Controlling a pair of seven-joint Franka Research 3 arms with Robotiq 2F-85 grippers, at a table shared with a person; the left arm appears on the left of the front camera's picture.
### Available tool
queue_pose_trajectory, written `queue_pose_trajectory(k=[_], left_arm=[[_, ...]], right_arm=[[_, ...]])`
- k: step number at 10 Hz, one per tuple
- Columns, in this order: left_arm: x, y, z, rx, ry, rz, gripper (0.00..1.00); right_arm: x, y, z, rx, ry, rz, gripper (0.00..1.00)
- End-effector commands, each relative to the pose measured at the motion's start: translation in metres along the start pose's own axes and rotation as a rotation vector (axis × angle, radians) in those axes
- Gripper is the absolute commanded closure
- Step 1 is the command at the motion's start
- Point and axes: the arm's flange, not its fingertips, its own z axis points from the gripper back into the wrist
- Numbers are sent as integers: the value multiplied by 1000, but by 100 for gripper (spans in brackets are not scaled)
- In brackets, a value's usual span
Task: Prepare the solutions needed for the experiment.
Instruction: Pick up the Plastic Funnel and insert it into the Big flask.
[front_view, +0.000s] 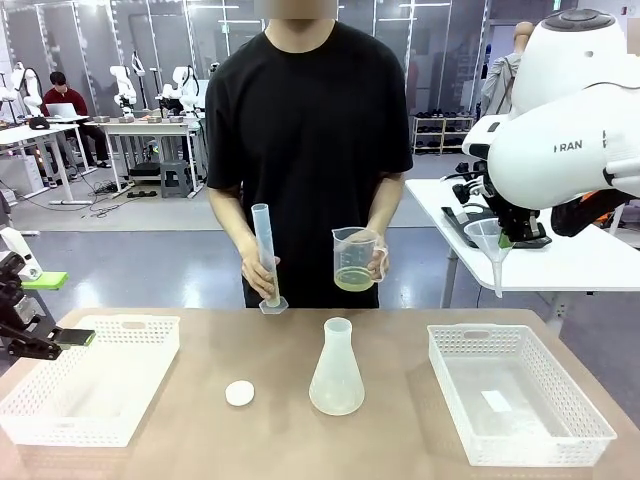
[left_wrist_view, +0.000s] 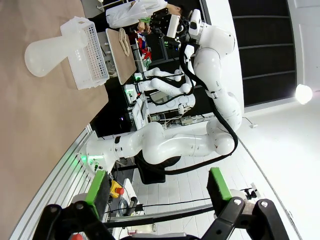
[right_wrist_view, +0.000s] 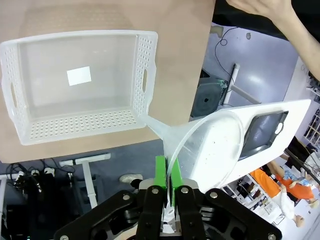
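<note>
Pale yellow, the solutions (front_view: 353, 279) sit in a beaker (front_view: 357, 245) in the person's hand (front_view: 378, 262), well apart from the right fingers (right_wrist_view: 160, 172), which clench a funnel (right_wrist_view: 210, 145) by its rim, probably held ready for the flask (front_view: 336, 370) on the counter (front_view: 400, 440), lower and between both arms' fingers. Left fingers (left_wrist_view: 97, 187) hang released over a basket (front_view: 150, 325) rim. The person's cylinder (front_view: 266, 250) is held tilted, beyond the flask and to its left.

A brown counter (front_view: 270, 440) holds two white baskets with holes, one on the left (front_view: 120, 322) and one on the right (front_view: 470, 333). Between them stands a cloudy flask (front_view: 337, 370), with a small round white lid (front_view: 239, 393) near it. A tall measuring tube (front_view: 266, 255) leans at the far edge. A clear funnel (front_view: 490, 245) is up in the air on the right.
</note>
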Motion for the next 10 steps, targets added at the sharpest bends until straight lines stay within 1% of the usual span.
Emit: queue_pose_trajectory(k=[1,2,3,5,7,10], left_arm=[[0,-3,-1,-3,1,-6,0],[0,-3,-1,-3,1,-6,0],[0,-3,-1,-3,1,-6,0],[0,-3,-1,-3,1,-6,0],[0,-3,-1,-3,1,-6,0],[0,-3,-1,-3,1,-6,0]], right_arm=[[-1,-3,0,7,-2,5,100],[0,0,0,0,0,0,96],[24,4,8,-50,-79,60,96],[69,12,34,-163,-150,138,96],[114,21,54,-228,-274,294,96],[164,37,69,-243,-388,486,96]])
